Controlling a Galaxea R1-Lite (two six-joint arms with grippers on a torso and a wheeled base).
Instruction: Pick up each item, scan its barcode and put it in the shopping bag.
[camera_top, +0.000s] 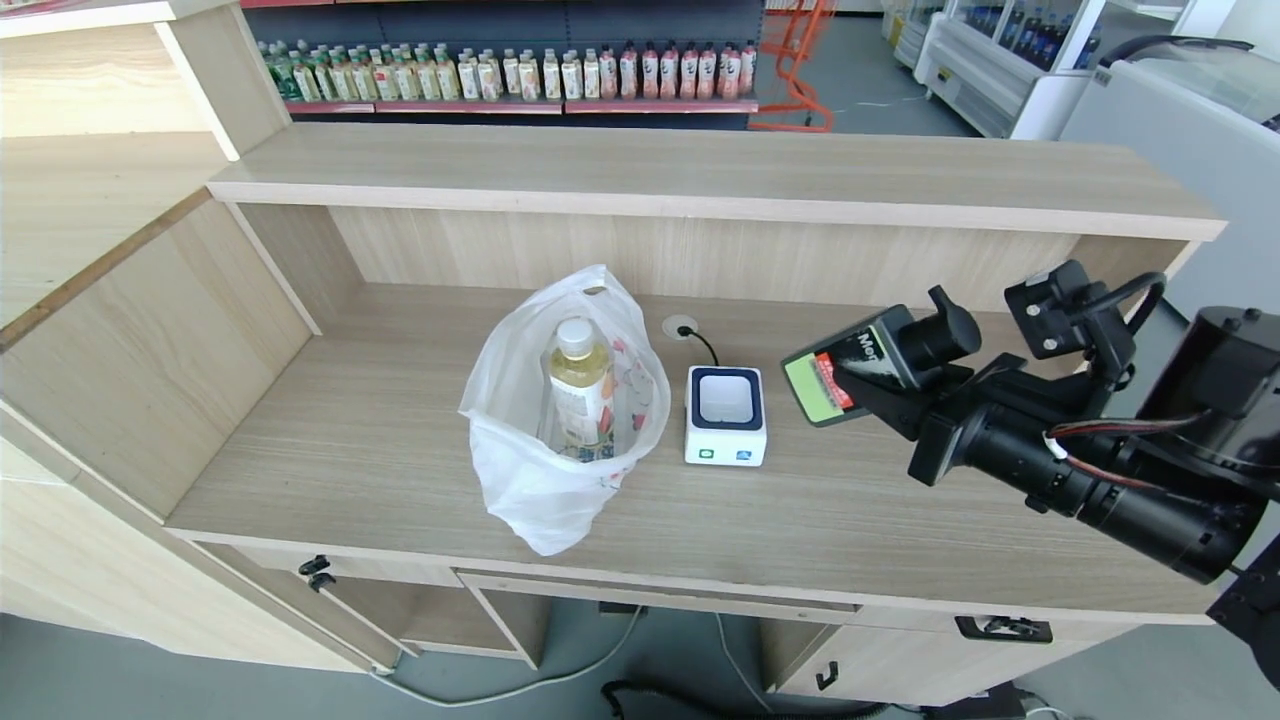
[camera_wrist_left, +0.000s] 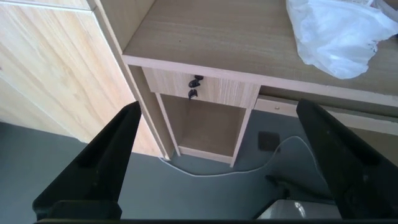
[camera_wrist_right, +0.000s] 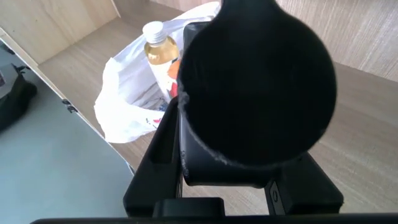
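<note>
In the head view, I am looking down at a wooden counter (camera_top: 380, 440). The white shopping bag (camera_top: 530, 480) is sitting near the middle of it with its mouth gaping. A bottle (camera_top: 580, 385) with a white cap is standing up inside the bag. The little white scanner (camera_top: 726, 415) is sitting just beside the bag, at its 3 o'clock, and its black cord is running to a round hole (camera_top: 680, 327) at the scanner's 11 o'clock. The right gripper (camera_top: 915, 375) is coming in from 3 o'clock and hanging over the counter. It is grasping a dark box (camera_top: 840, 378) with a green and red end. The box is hanging in the air near the scanner, at the scanner's 3 o'clock, and its green end is pointing toward the scanner.

In the left wrist view, the left gripper (camera_wrist_left: 224, 168) is hanging in front of the counter, over the grey floor. Its two black fingers (camera_wrist_left: 112, 162) are spreading wide apart, released. A corner of the bag is lying on the counter above a small cubby (camera_wrist_left: 205, 127).

In the right wrist view, a big black round part of the held item is blocking a lot. Past it, the bag and the bottle are showing on the counter.
</note>
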